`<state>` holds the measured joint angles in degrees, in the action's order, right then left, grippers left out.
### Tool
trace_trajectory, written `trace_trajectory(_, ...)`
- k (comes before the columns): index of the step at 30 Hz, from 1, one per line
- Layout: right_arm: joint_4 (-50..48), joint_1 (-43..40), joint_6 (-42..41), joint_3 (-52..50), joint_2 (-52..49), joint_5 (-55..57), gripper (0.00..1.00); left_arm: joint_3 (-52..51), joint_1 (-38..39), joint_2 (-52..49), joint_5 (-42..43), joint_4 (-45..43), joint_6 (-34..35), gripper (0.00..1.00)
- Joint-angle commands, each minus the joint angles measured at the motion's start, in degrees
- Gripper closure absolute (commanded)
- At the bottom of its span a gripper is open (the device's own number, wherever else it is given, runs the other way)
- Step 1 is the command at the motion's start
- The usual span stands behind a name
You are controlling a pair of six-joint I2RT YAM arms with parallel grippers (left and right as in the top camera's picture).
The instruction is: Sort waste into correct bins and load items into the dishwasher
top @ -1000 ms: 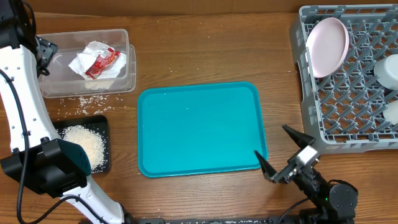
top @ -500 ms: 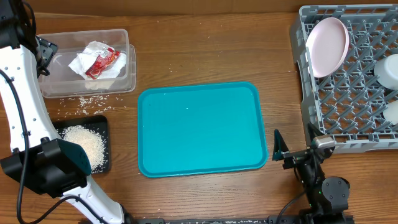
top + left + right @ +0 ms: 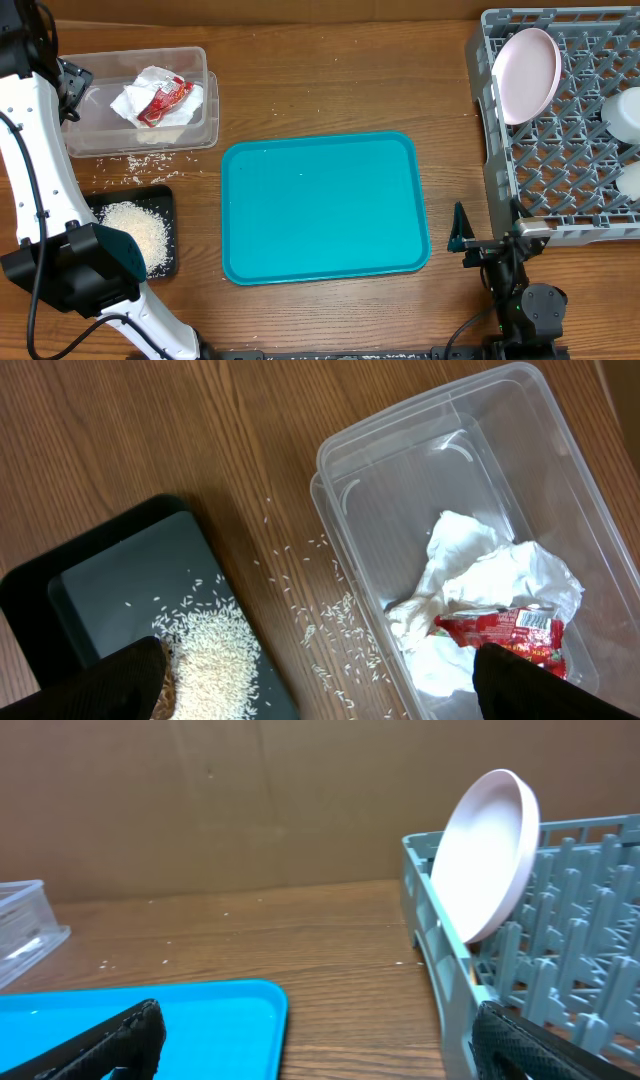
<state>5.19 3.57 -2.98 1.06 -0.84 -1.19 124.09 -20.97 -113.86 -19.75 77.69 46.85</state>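
Overhead: napkins (image 3: 145, 80) and red wrapper (image 3: 165, 100) sit sorted in the clear tub (image 3: 195, 65), rice (image 3: 140, 232) on the black tray (image 3: 166, 198), a plate (image 3: 528, 75) upright in the dish rack (image 3: 560, 180). The teal tray (image 3: 320, 205) between them lies bare.
Left wrist: left gripper (image 3: 320, 685) spread, empty, over the tub's rim.
Right wrist: right gripper (image 3: 320, 1045) spread, empty, beside the rack wall.

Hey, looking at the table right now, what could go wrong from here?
The right gripper, jaws open, sits close to the dish rack; a careless swing might bump it and jostle the plate standing on edge inside. Loose rice grains lie scattered on the wood between the clear tub and the black tray; two fingers would likely struggle to gather them, so some may get left behind.
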Motion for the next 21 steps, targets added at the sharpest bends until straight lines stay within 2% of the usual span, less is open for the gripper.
trace_trajectory(1,-0.2,-1.3,0.0,-0.6,0.7,0.3,0.00,-0.2,0.4,1.7,-0.7,0.0,1.2,0.00)
trace_trajectory(21,-0.4,-1.4,0.0,-0.6,0.7,0.3,0.00,-0.2,0.4,1.7,-0.7,0.0,1.2,0.00)
